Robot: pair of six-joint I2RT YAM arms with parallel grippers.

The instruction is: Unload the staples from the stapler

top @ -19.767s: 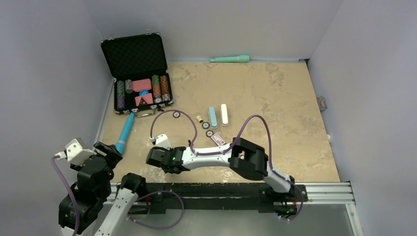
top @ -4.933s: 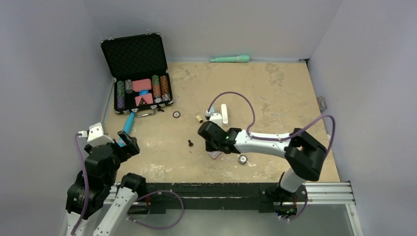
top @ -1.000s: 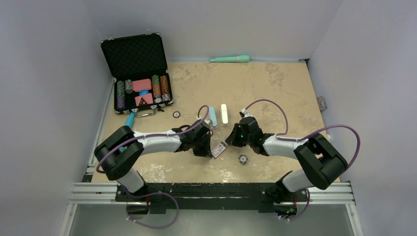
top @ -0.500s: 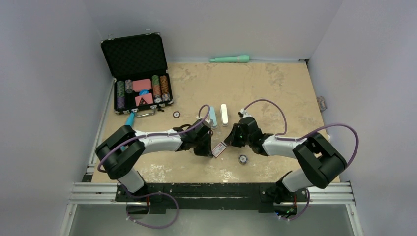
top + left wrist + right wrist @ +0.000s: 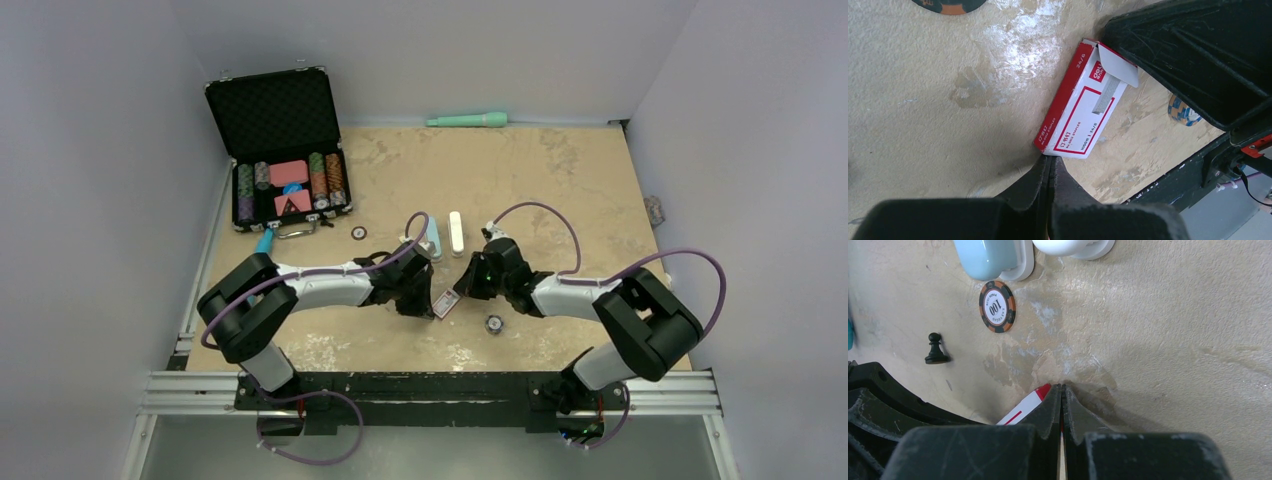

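While the left gripper point(image 5: 1049, 164) and right gripper point(image 5: 1062, 391) stand closed, the staple box point(image 5: 1079, 114) lies between their tips, touching both.

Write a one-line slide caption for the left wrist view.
Shut left gripper touches a red-and-white staple box, flap open.

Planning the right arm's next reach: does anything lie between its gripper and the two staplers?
Nothing visible blocks it. Bare table runs from the shut right gripper, at a corner of the staple box, to the white stapler and blue stapler. A flat chip lies just short of the blue one.
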